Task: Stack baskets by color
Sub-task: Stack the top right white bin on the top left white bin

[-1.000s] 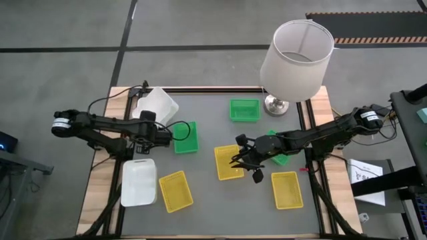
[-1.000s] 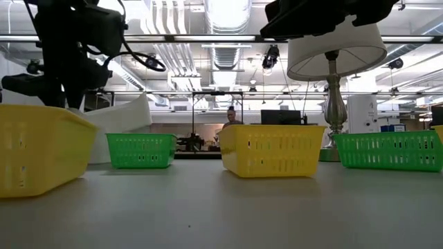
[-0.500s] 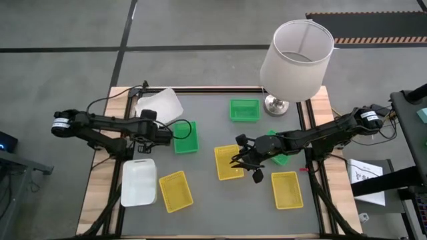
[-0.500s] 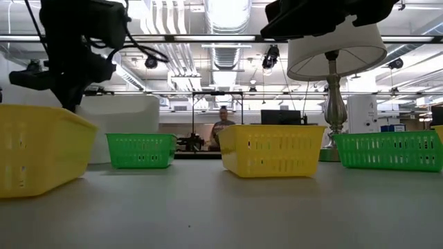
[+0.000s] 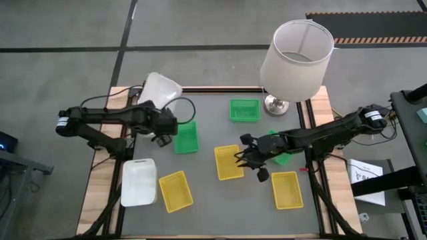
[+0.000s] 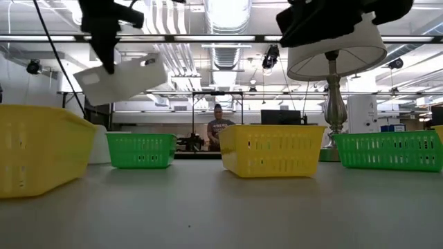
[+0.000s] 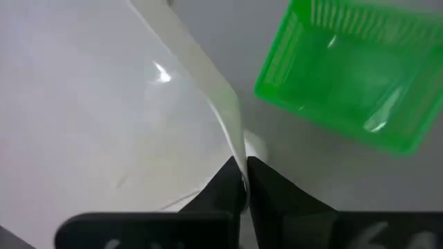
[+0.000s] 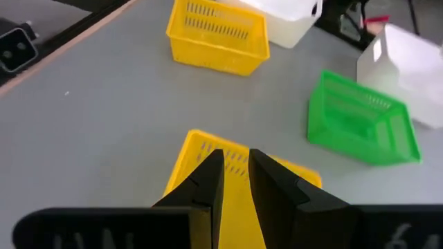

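The left tool (image 5: pixel 162 124) is gripping the rim of a white basket (image 5: pixel 159 89), now lifted off the counter (image 5: pixel 213 207) near its far left corner, ready to be stacked. The right tool (image 5: pixel 248 155), narrowly parted, is hovering over the central yellow basket (image 5: pixel 228 162).

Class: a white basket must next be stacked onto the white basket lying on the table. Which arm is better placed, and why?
Left. Its claw is shut on the rim of a raised white basket, near the white basket on the table. The right claw is over a yellow basket.
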Motion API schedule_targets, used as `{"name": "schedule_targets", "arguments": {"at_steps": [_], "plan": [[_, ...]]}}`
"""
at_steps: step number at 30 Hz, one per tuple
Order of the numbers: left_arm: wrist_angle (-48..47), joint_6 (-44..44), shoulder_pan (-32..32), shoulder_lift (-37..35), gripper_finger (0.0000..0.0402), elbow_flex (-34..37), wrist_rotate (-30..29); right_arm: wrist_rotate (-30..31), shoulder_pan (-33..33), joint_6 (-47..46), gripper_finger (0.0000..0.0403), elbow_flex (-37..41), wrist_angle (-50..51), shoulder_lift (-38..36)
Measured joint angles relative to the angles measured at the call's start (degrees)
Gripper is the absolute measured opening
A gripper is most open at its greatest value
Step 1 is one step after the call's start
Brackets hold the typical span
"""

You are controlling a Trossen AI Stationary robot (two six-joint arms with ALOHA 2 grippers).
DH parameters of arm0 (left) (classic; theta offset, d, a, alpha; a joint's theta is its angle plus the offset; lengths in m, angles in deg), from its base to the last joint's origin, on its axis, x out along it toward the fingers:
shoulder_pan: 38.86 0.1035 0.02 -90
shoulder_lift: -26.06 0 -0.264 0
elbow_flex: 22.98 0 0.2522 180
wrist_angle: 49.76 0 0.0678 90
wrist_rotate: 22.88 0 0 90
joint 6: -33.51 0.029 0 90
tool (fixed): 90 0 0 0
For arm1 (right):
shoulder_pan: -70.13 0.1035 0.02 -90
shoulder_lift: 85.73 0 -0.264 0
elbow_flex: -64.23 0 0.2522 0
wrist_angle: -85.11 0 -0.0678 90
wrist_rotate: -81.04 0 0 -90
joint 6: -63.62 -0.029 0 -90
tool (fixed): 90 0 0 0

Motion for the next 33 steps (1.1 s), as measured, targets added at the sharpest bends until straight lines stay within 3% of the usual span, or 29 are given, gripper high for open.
{"name": "schedule_targets", "arguments": {"at_steps": [5, 8, 11, 21, 33], "plan": [[-8.6, -15.6, 0.0, 7.8, 0.0000, -11.0, 7.6, 0.0, 0.1, -3.6, 0.0061, 2.5, 4.2, -4.4], [-7.0, -15.9, 0.1, 9.5, 0.0000, -14.0, 14.1, 0.0, 0.1, -4.8, 0.0061, 5.5, 4.3, -8.0], [-8.4, -15.5, 1.1, 10.8, 0.0000, -16.9, 16.0, -0.1, 0.1, -5.5, 0.0061, 8.2, 3.4, -11.4], [-8.5, -17.9, 9.9, 6.5, 0.0000, -13.8, 16.0, -0.5, 0.1, -5.6, 0.0061, 13.8, 2.6, -21.3], [-7.9, -3.5, 27.9, 5.8, 0.0000, -7.7, 24.2, -0.5, 0.2, -5.6, 0.0061, 16.9, 1.9, -26.2]]}}
